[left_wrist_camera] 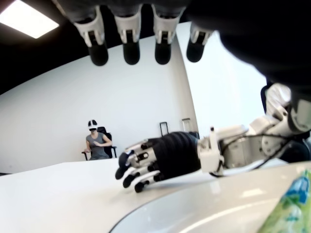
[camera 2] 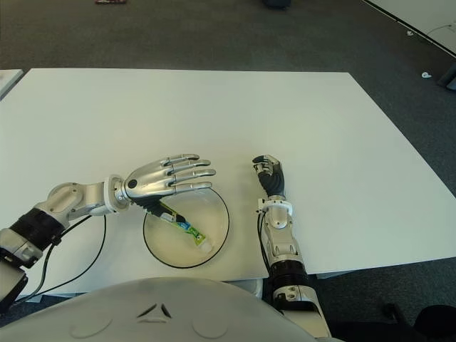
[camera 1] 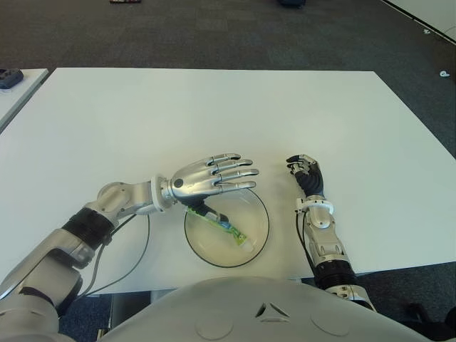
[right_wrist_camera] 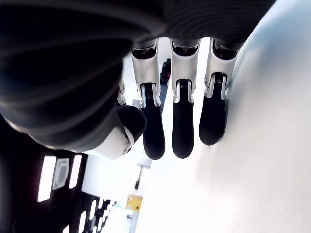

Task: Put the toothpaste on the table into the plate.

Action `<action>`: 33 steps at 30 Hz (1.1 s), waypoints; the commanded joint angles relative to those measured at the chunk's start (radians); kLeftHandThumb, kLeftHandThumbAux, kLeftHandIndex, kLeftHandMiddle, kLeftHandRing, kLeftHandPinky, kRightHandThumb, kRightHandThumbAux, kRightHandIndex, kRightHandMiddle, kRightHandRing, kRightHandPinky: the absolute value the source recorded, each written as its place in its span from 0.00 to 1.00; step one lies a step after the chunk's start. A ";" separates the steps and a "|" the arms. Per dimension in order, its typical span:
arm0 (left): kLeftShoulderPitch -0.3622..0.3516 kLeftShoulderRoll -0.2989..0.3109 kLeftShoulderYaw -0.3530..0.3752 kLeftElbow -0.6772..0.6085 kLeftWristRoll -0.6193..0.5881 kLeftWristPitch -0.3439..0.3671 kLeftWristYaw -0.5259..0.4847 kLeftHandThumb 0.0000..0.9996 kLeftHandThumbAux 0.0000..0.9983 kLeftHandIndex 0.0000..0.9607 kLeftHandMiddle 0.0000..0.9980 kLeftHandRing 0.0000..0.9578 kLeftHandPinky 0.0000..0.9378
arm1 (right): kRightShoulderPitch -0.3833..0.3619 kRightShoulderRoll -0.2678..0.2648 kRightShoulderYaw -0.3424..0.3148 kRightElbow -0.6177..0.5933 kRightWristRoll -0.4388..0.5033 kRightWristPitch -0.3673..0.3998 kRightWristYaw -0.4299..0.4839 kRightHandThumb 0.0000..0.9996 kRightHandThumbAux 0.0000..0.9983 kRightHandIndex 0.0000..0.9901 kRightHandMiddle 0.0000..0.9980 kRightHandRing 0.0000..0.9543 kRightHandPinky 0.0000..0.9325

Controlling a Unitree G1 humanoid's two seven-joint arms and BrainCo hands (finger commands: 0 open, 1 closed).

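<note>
The toothpaste (camera 1: 226, 228), a small green and white tube, lies flat inside the clear round plate (camera 1: 265, 214) near the table's front edge; its end also shows in the left wrist view (left_wrist_camera: 291, 208). My left hand (camera 1: 224, 173) hovers over the plate's far-left part, fingers stretched out flat and spread, holding nothing. The tube's upper end is hidden beneath the palm. My right hand (camera 1: 308, 175) shows just right of the plate, fingers relaxed and slightly bent with nothing in them (right_wrist_camera: 182, 126).
The white table (camera 1: 214, 114) stretches far beyond the plate. A black cable (camera 1: 144, 246) loops from my left forearm over the front edge. A dark object (camera 1: 10, 77) sits on a neighbouring table at far left. A seated person (left_wrist_camera: 97, 145) shows in the left wrist view.
</note>
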 commanded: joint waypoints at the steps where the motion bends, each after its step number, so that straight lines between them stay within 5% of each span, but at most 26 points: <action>1: -0.030 -0.071 0.023 0.157 -0.225 -0.096 -0.057 0.19 0.33 0.00 0.00 0.00 0.00 | 0.000 -0.003 0.005 0.015 -0.013 0.009 -0.002 0.71 0.73 0.42 0.42 0.43 0.45; 7: -0.011 -0.168 0.039 0.325 -0.615 -0.208 -0.216 0.16 0.40 0.00 0.00 0.00 0.04 | 0.000 -0.002 0.004 0.014 -0.014 0.011 -0.005 0.71 0.73 0.42 0.43 0.43 0.46; 10: -0.017 -0.218 0.062 0.399 -0.761 -0.204 -0.297 0.15 0.46 0.00 0.00 0.00 0.05 | 0.002 -0.002 0.004 0.011 -0.014 0.016 -0.006 0.71 0.73 0.42 0.43 0.43 0.46; 12: 0.003 -0.271 0.115 0.408 -0.928 -0.090 -0.411 0.15 0.50 0.00 0.00 0.00 0.08 | 0.003 -0.002 0.003 0.008 -0.014 0.021 -0.006 0.71 0.73 0.42 0.43 0.43 0.46; 16: 0.003 -0.329 0.212 0.456 -1.101 0.016 -0.515 0.15 0.58 0.01 0.02 0.03 0.12 | 0.004 -0.003 0.002 0.007 -0.013 0.020 -0.005 0.71 0.73 0.42 0.43 0.43 0.46; 24: 0.031 -0.389 0.345 0.495 -1.307 0.148 -0.680 0.10 0.69 0.10 0.10 0.10 0.16 | 0.005 -0.006 0.003 0.011 -0.011 0.007 -0.001 0.71 0.73 0.42 0.43 0.43 0.46; 33: 0.091 -0.445 0.453 0.417 -1.421 0.322 -0.761 0.12 0.81 0.21 0.21 0.23 0.32 | 0.000 -0.007 0.002 0.019 -0.011 0.006 -0.001 0.71 0.73 0.42 0.42 0.43 0.46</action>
